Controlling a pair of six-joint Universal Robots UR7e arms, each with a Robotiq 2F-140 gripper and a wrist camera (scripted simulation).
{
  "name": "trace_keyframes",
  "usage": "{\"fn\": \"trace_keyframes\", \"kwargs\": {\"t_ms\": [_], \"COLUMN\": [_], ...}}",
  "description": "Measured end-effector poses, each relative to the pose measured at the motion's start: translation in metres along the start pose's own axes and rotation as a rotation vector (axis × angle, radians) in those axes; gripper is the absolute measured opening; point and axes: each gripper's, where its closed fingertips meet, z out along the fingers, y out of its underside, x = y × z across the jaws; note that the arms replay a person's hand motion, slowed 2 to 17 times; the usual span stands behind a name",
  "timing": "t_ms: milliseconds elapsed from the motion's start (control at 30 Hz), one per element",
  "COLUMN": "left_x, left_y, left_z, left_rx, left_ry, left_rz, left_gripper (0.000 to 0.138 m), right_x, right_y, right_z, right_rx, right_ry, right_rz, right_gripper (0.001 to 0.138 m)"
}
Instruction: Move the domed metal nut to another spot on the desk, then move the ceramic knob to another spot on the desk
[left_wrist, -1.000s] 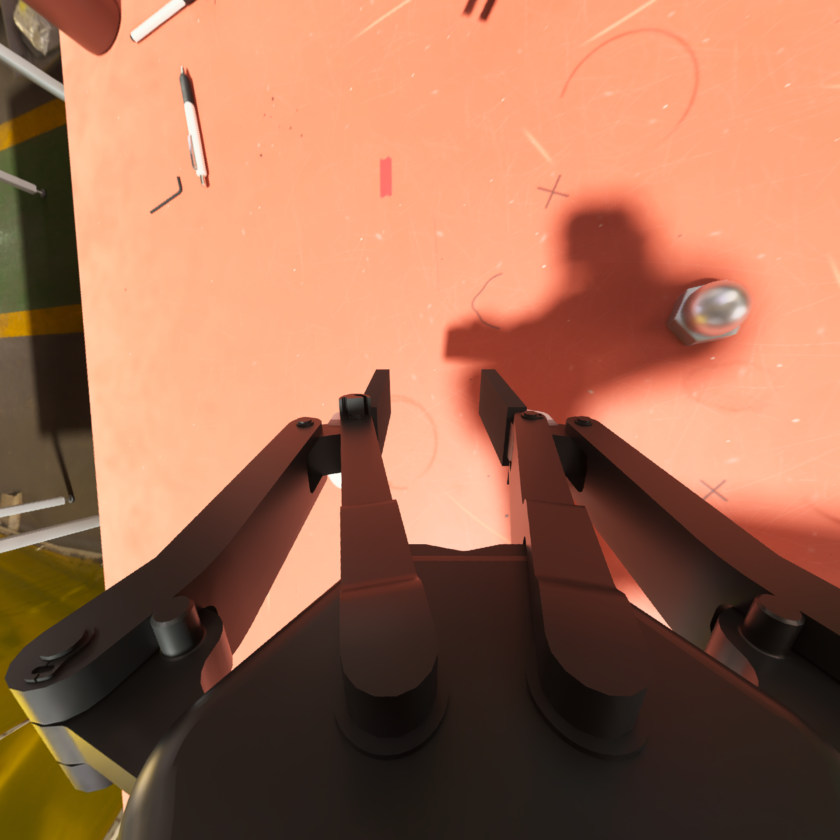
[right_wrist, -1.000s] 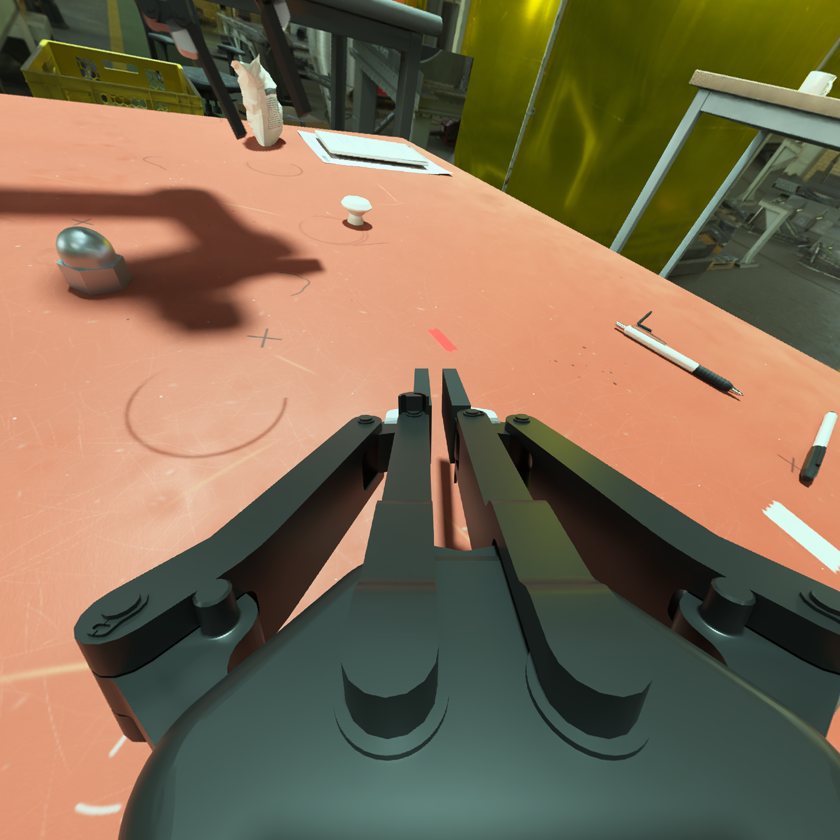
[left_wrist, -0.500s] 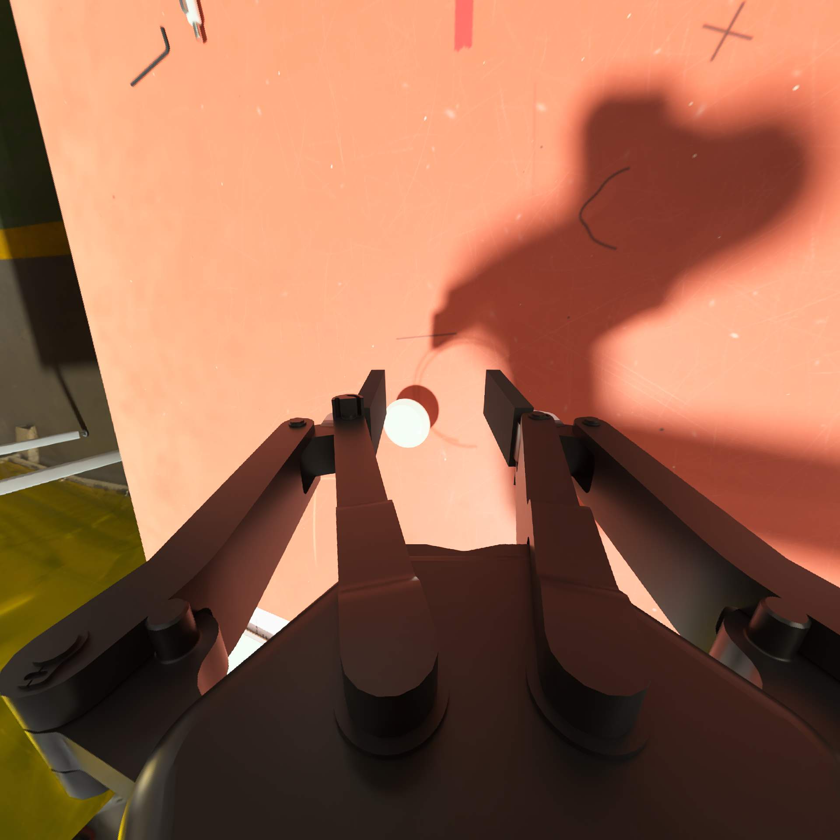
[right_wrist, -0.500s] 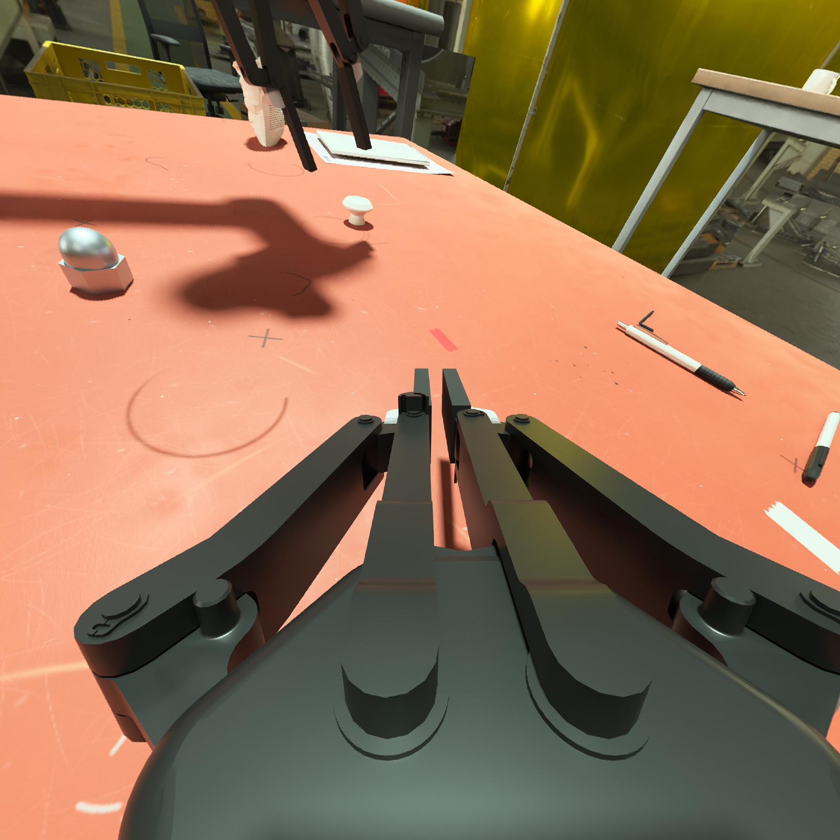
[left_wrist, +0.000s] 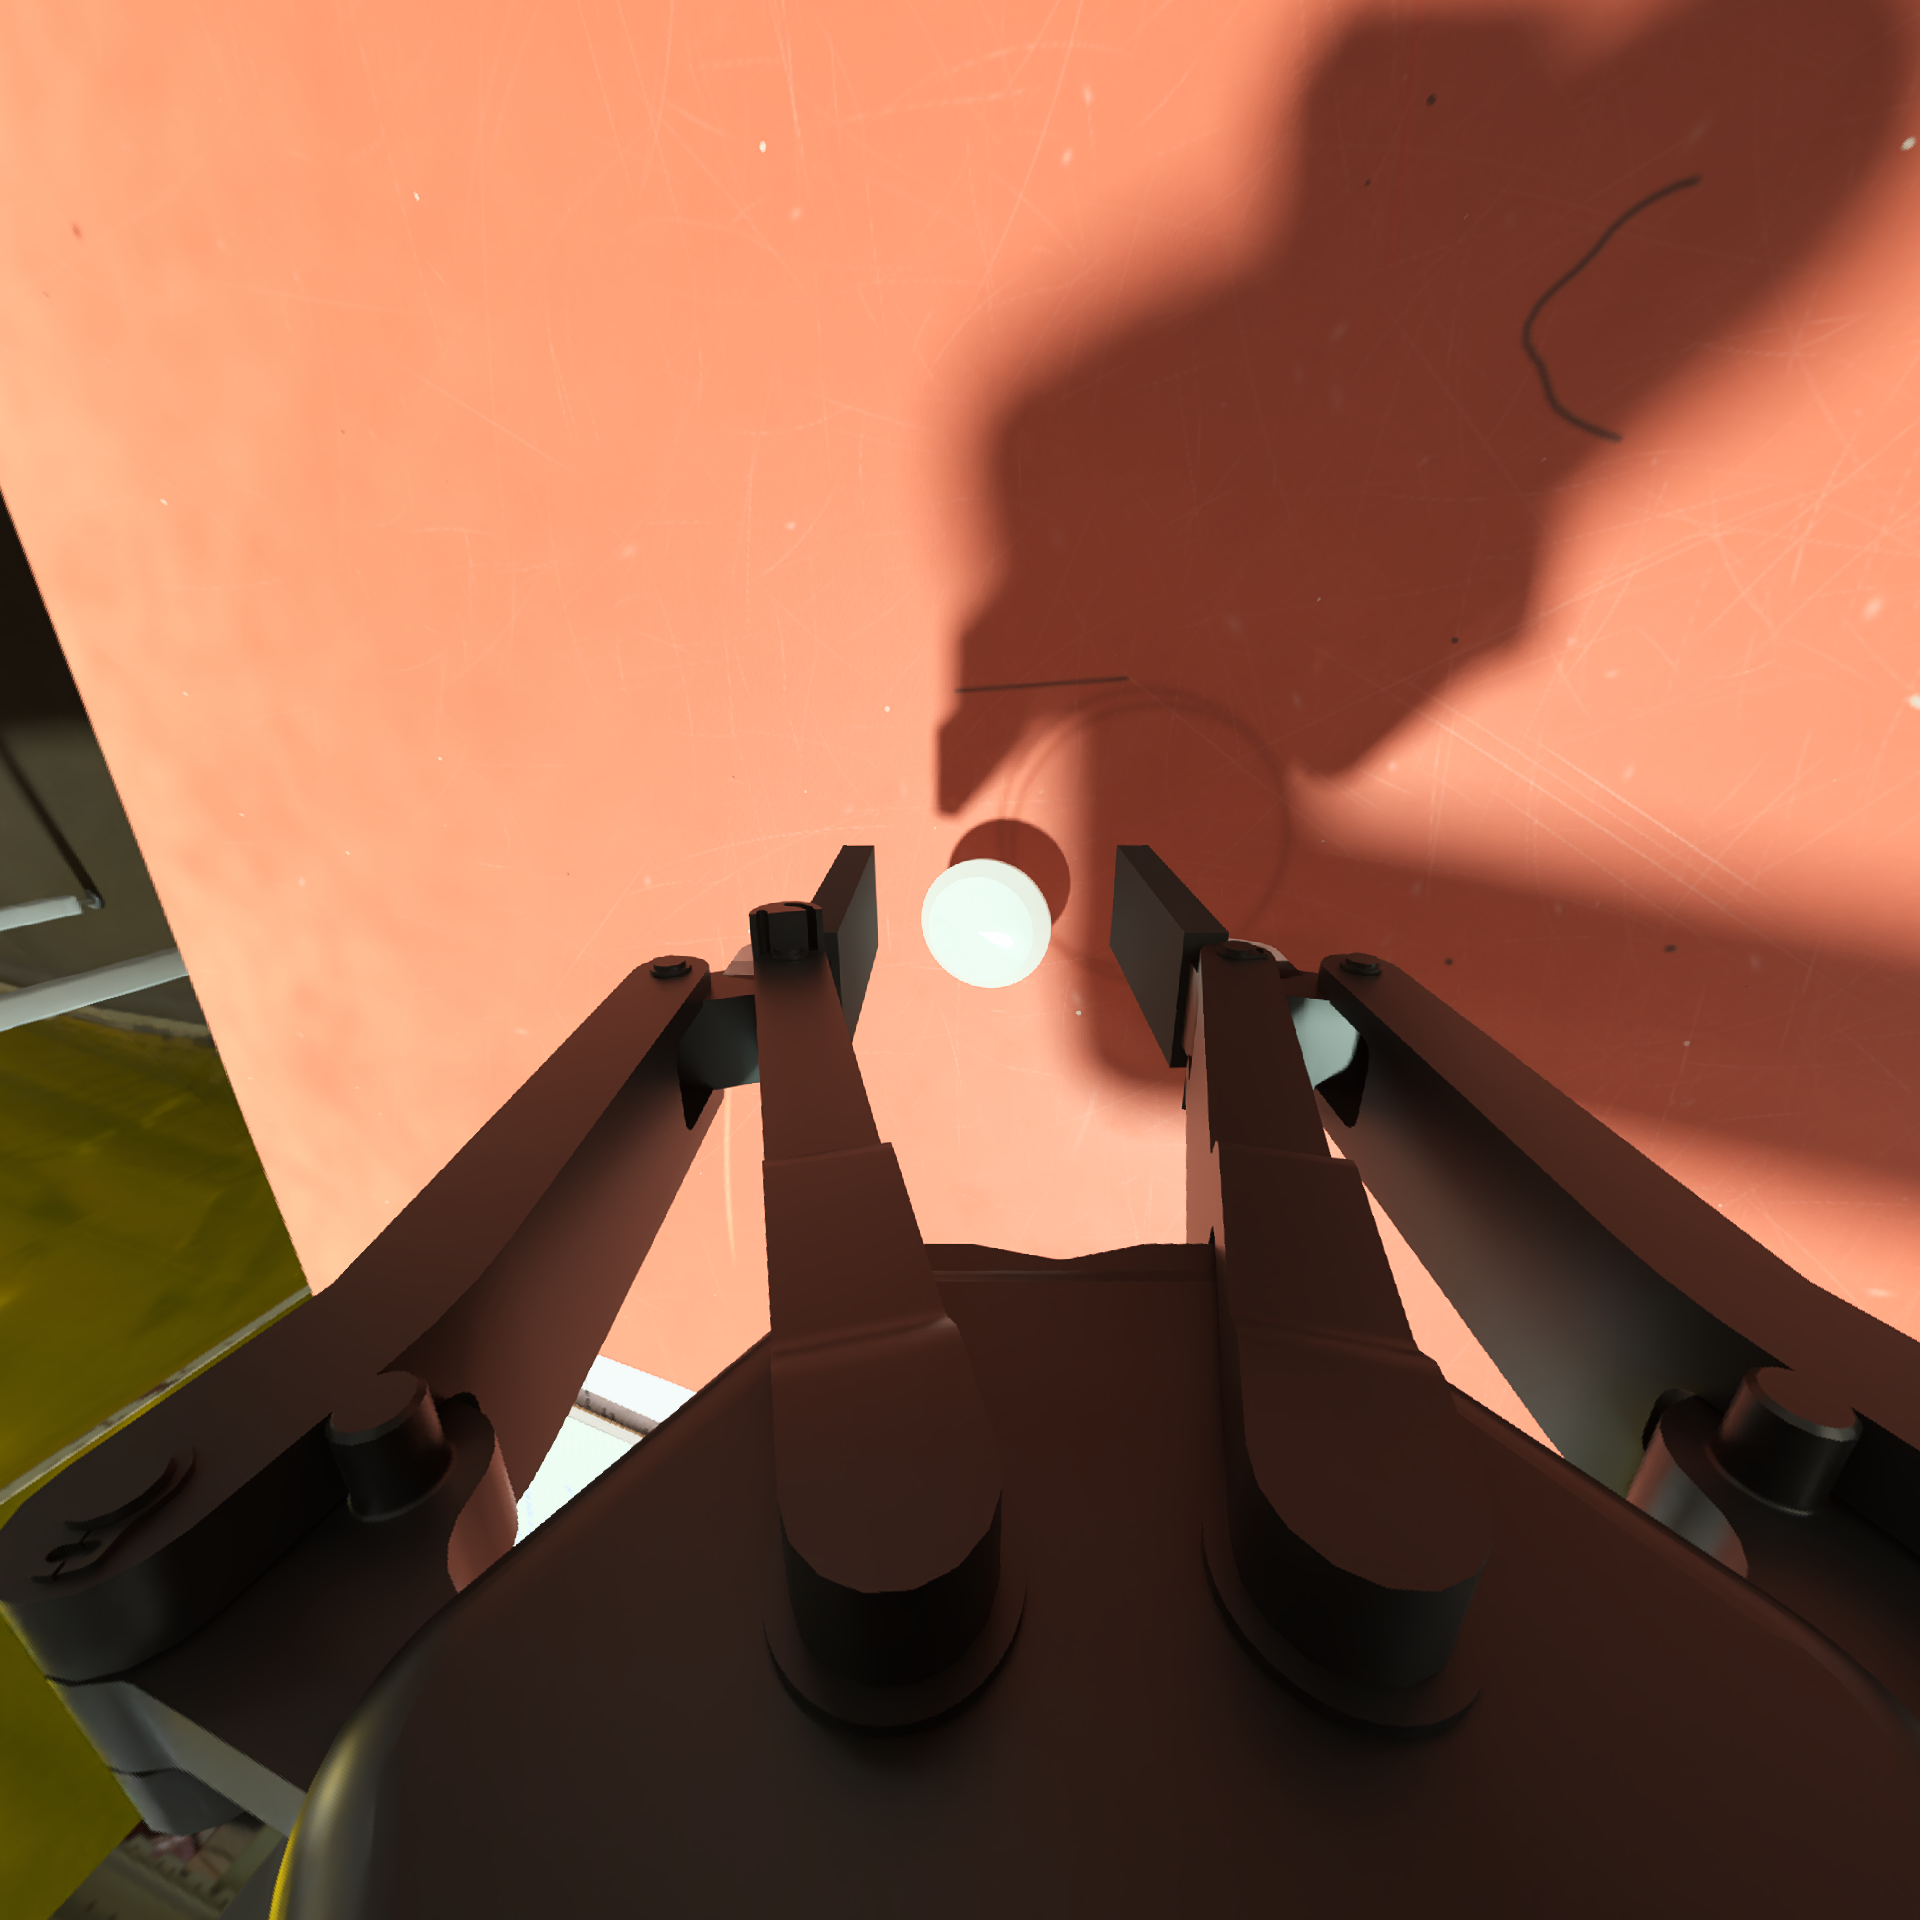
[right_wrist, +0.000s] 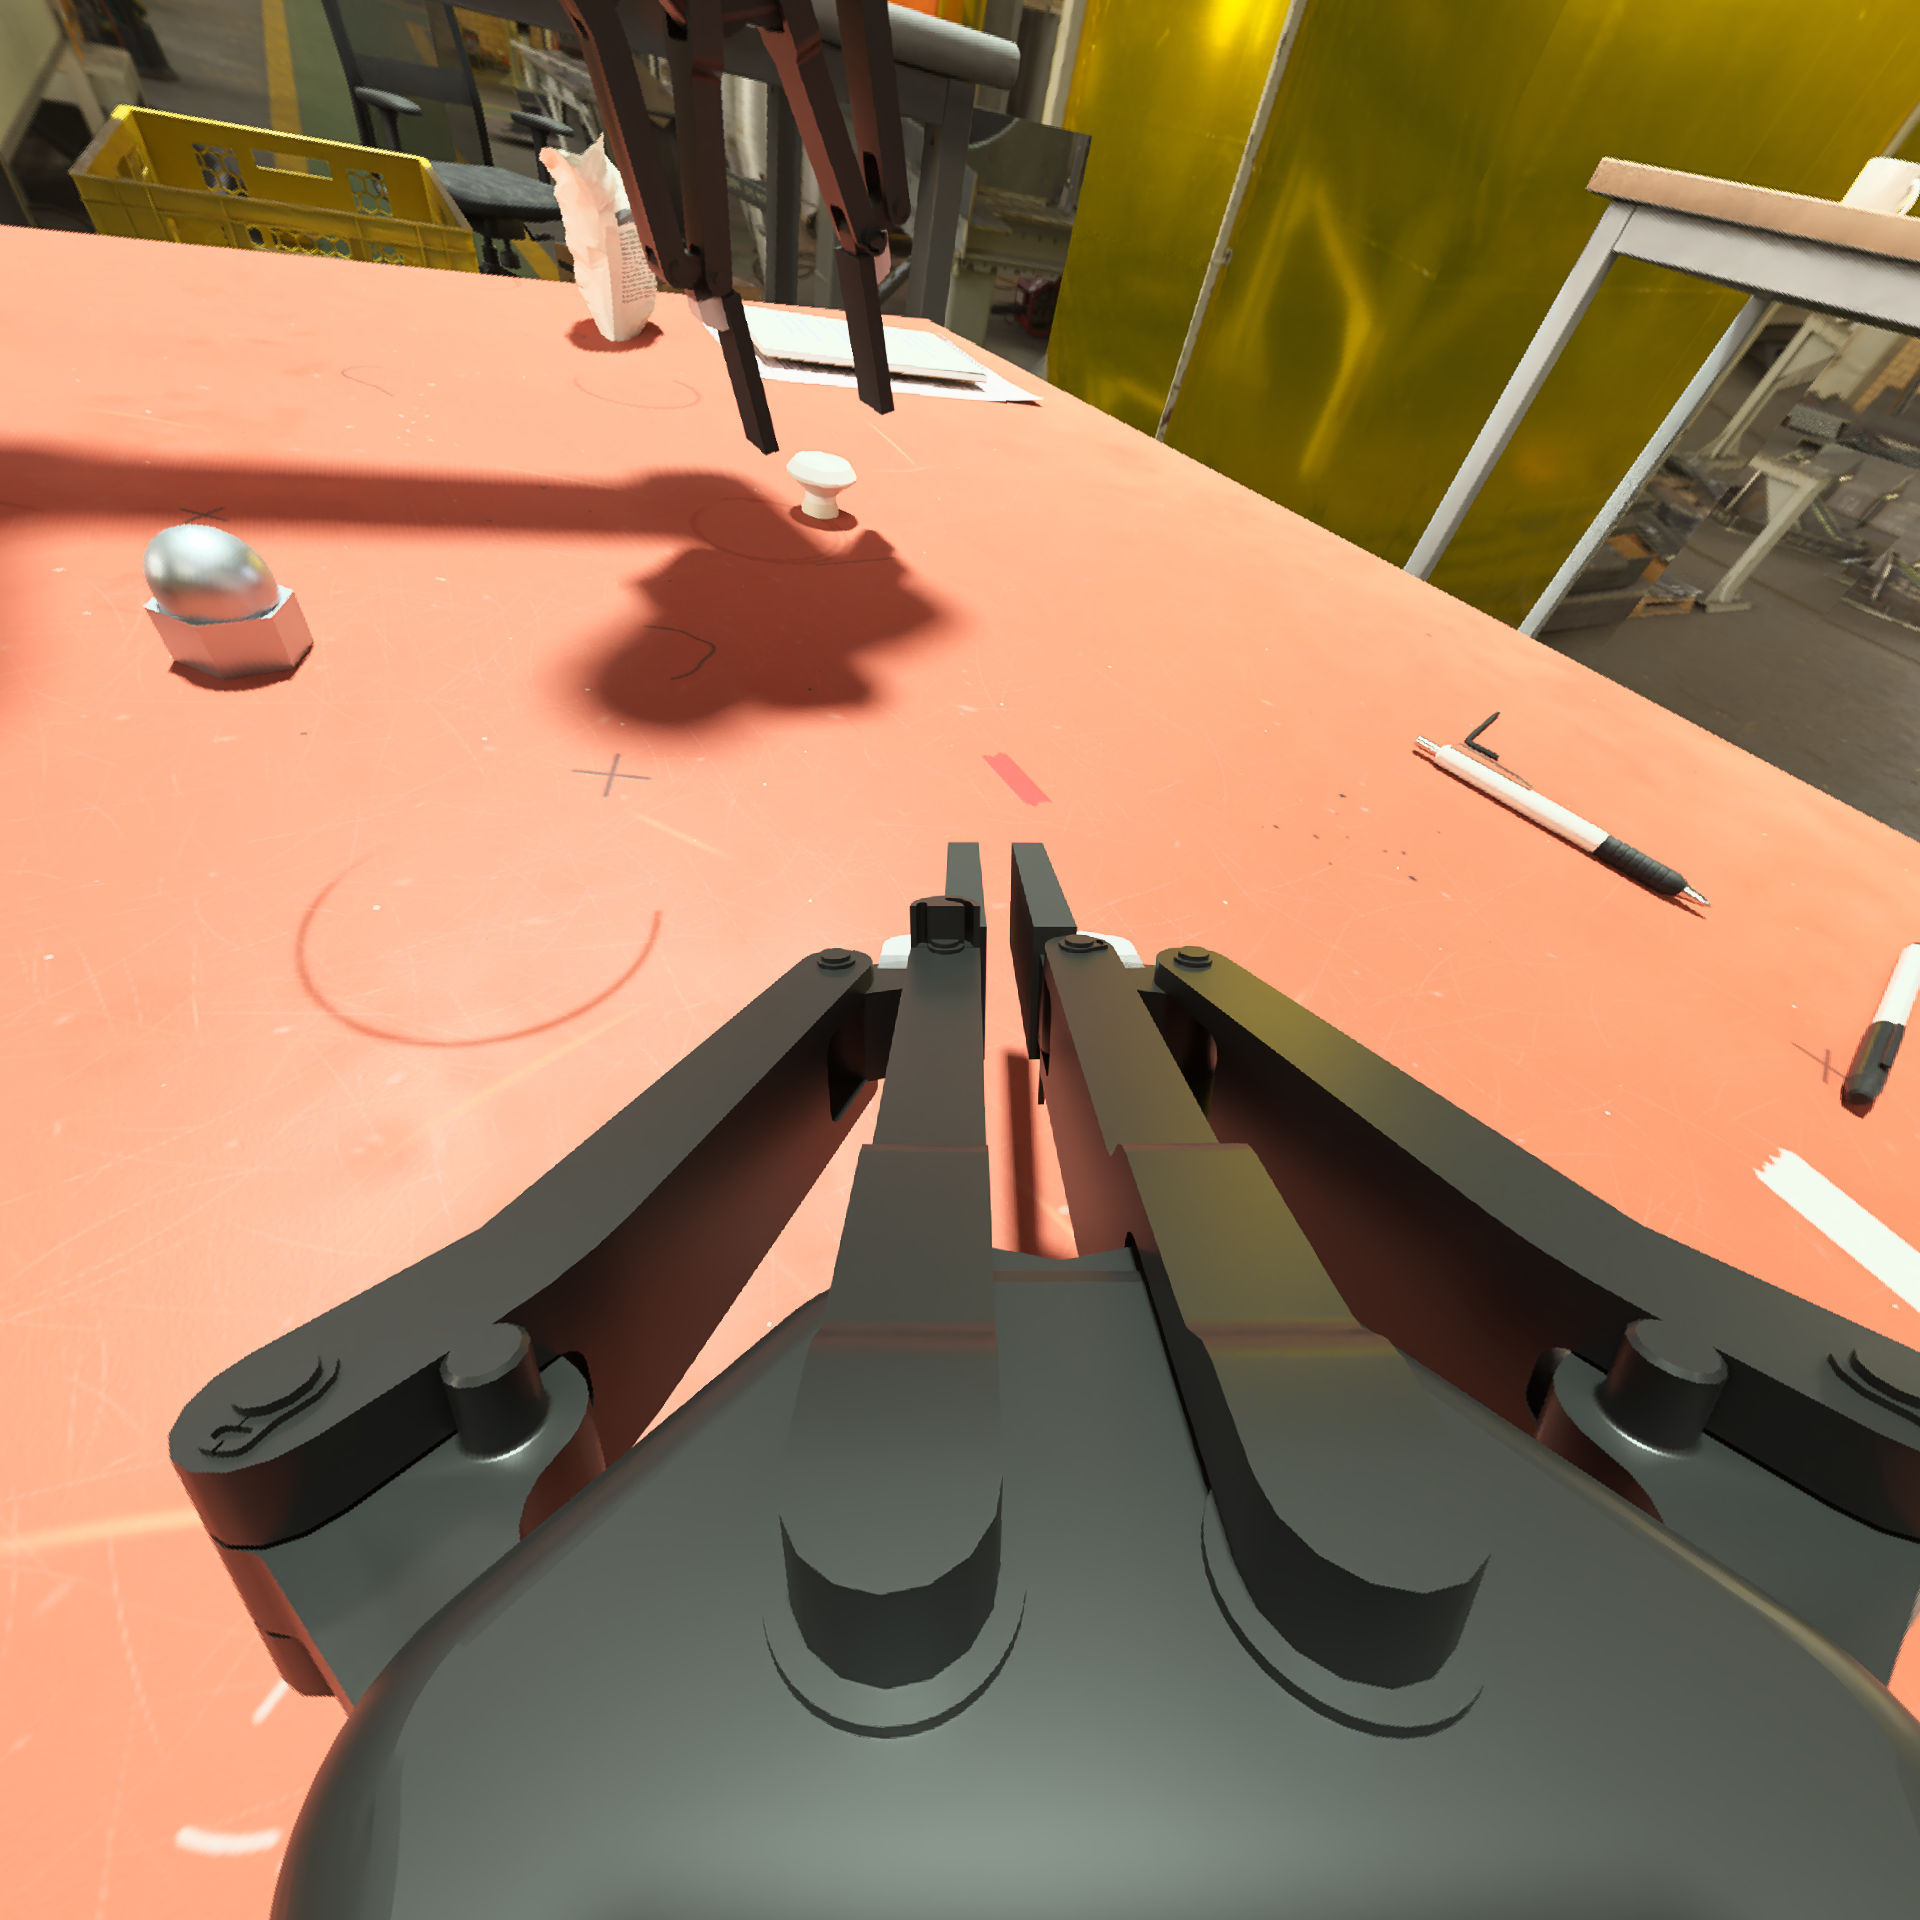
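My left pincer (left_wrist: 992, 940) hung open, empty, above the ceramic knob (left_wrist: 985, 923); descending off-centre, I judged, could tip it.

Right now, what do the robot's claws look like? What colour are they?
Both are dark grey-black metal. The right gripper has two slim fingers ending in flat black pads, outer link bars joined by round pins and small bolts, and a smooth rounded grey body. The left gripper is built the same, tinted reddish by the desk. No cables show.
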Motion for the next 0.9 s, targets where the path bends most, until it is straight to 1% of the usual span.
{"fn": "trace_keyframes", "kwargs": {"t_ms": [267,433,567,767,900], "left_x": [-0.002,0.001,0.003,-0.001,-0.002], "left_y": [0.012,0.015,0.019,0.019,0.021], "left_z": [0.019,0.029,0.035,0.042,0.038], "left_rx": [-0.056,-0.078,-0.106,-0.125,-0.132], "left_ry": [0.055,0.091,0.114,0.098,0.097], "left_rz": [-0.016,-0.019,-0.014,-0.009,-0.029], "left_gripper": [0.06,0.06,0.055,0.04,0.04], "right_x": [0.0,0.0,0.0,0.0,0.0], "right_y": [0.0,0.0,0.0,0.0,0.0], "right_z": [0.0,0.0,0.0,0.0,-0.001], "right_rx": [-0.001,-0.002,-0.002,0.001,0.003], "right_ry": [-0.001,-0.002,-0.003,-0.003,-0.003], "right_rz": [0.0,-0.001,-0.001,0.0,0.002], "right_gripper": [0.008,0.008,0.008,0.008,0.009]}}
